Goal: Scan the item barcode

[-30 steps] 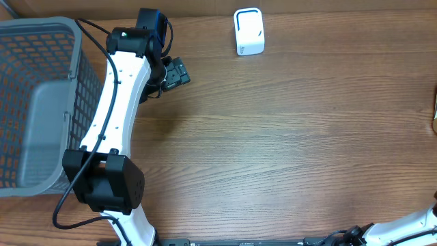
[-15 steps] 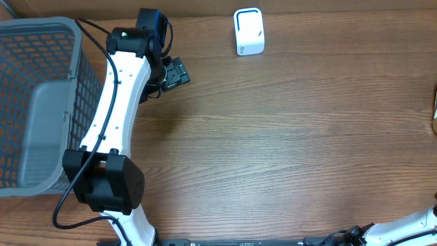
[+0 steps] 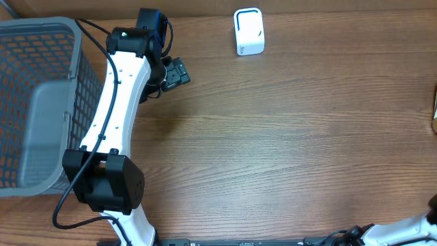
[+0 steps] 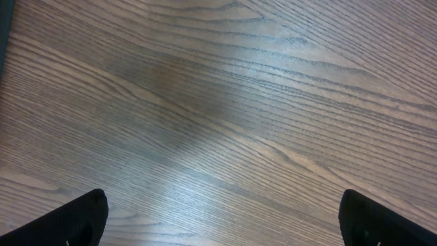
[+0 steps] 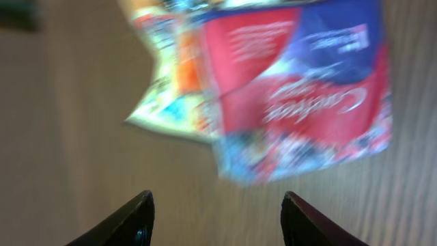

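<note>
Since the earlier overhead frame, only one change is visible: a dark part of the right arm (image 3: 433, 203) has entered at the lower right edge. The left arm (image 3: 119, 102), grey mesh basket (image 3: 76, 75) and white scanner (image 3: 248, 31) are unchanged in position.

Surface: a brown wood-grain table (image 3: 287, 137). The basket stands at its left edge and the scanner near the far edge, well apart from both grippers.

Left gripper (image 4: 222, 219): jaws spread wide over bare wood, nothing between them.

Right gripper (image 5: 215, 219): jaws apart, nothing between them. Two overlapping snack packets (image 5: 293, 89), one red and blue, the other yellow and orange, lie on the table just beyond the fingertips. This view is blurred, so their print cannot be read. A sliver at the overhead view's right edge may be one of these packets.
</note>
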Available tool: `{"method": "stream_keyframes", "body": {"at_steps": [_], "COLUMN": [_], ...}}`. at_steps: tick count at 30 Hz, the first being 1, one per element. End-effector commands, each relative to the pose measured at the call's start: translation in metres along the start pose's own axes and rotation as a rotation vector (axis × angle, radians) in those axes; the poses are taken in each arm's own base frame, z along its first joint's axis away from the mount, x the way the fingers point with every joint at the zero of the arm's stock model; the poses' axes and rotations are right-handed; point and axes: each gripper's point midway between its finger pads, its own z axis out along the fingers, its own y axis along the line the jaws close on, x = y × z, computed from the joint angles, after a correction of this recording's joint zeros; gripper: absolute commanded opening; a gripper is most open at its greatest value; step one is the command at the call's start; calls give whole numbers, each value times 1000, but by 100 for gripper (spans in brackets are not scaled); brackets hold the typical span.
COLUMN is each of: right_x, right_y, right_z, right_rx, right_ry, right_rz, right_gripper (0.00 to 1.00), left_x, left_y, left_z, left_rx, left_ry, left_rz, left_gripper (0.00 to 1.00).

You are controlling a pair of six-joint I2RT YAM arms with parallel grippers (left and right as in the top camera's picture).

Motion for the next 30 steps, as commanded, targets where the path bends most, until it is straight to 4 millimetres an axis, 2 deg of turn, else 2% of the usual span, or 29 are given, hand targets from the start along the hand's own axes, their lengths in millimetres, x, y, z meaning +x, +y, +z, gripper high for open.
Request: {"method": "stream_keyframes", "body": {"at_steps": [1,5,8,9,16,21,27,28,30], "right_x": [24,63,99,120,189,241,299,305,315], "right_y": [45,60,62,60,41,29,-2,-6,-12], "right_z": [-63,-99,-116,-122,-136,-145,-146,-146,-146], "right_rx": [-220,-320,-319,-296,-219,-323,-441,-459,-496], "right_ry": [39,130,193,217,208,204,232,233,233], "right_rz": [-99,-179,-277,-345,-527,-660,-802,-819,-848], "right_gripper": [60,60,59,58,58,59,61,66,100], "left_x": [0,0,0,0,0,0,0,0,0], "left_y": [2,2,2,2,2,2,2,2,2], "left_z": [1,1,1,1,1,1,1,1,1], "left_rx": [-4,-4,-4,-4,-4,-4,-4,-4,-4], "left_ry": [1,1,1,1,1,1,1,1,1], "left_rz": [3,3,3,3,3,3,3,3,3], "left_gripper": [100,100,100,100,100,100,100,100,100]}}
